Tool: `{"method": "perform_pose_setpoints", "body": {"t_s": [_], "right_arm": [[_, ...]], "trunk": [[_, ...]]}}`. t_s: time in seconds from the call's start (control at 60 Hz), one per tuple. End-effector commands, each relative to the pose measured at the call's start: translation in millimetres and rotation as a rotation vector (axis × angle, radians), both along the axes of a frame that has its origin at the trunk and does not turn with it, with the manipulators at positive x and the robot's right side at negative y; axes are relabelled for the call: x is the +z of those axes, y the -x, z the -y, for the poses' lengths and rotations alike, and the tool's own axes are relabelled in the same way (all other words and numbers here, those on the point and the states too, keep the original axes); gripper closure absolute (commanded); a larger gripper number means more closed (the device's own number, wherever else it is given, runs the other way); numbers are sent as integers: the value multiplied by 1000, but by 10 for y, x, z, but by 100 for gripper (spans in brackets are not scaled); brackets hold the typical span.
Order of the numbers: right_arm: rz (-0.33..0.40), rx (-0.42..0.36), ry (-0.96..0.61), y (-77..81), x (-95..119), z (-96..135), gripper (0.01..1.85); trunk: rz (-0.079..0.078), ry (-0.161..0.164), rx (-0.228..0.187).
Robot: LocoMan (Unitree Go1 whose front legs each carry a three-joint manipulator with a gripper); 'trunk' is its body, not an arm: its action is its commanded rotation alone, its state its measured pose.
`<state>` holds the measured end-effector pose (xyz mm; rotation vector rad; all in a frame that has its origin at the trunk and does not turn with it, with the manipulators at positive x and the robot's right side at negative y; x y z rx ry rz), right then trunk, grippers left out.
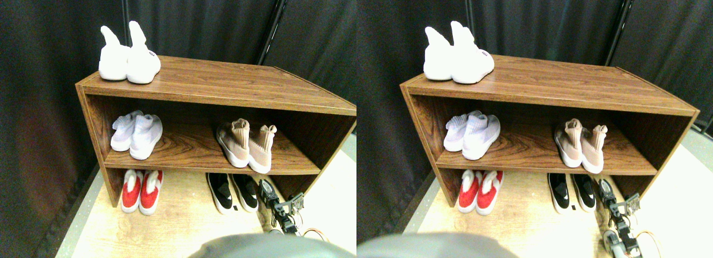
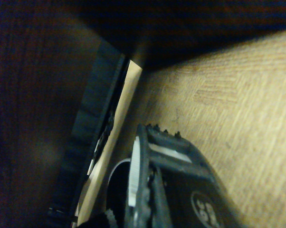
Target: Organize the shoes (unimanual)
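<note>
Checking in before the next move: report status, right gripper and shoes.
Right gripper low on the floor beside the black pair, holding nothing visible. Tan pair on middle shelf, toes forward. Nothing blocking the shelf.

My gripper (image 1: 269,189) sits low on the floor (image 1: 184,224) at the open front of the wooden rack (image 1: 223,88), just right of the black shoes (image 1: 233,192). The rack's right wall (image 1: 328,141) closes that side. Between the black and red shoes (image 1: 142,191) there is bare floor. On the middle shelf (image 1: 189,149), bare board lies between the white shoes (image 1: 136,135) and the tan shoes (image 1: 247,145).
</note>
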<state>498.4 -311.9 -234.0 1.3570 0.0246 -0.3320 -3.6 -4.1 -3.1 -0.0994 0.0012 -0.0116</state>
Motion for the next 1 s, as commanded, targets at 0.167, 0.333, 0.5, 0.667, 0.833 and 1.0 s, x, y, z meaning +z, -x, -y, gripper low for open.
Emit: {"method": "perform_pose_setpoints", "body": {"t_s": [0.167,0.333,0.5,0.667,0.833,1.0], "right_arm": [[0,-19,1,-149,-64,27,180],[-4,3,-32,-170,-90,-13,180],[-14,63,-45,-168,-95,-103,180],[-34,77,-64,-147,-99,-234,180],[-48,104,-77,-139,-101,-359,180],[-32,126,-104,-114,-61,-456,180]], "trunk": [[-20,23,20],[-23,28,26],[-24,28,30],[-24,32,33],[-25,39,38],[-23,40,40]]}}
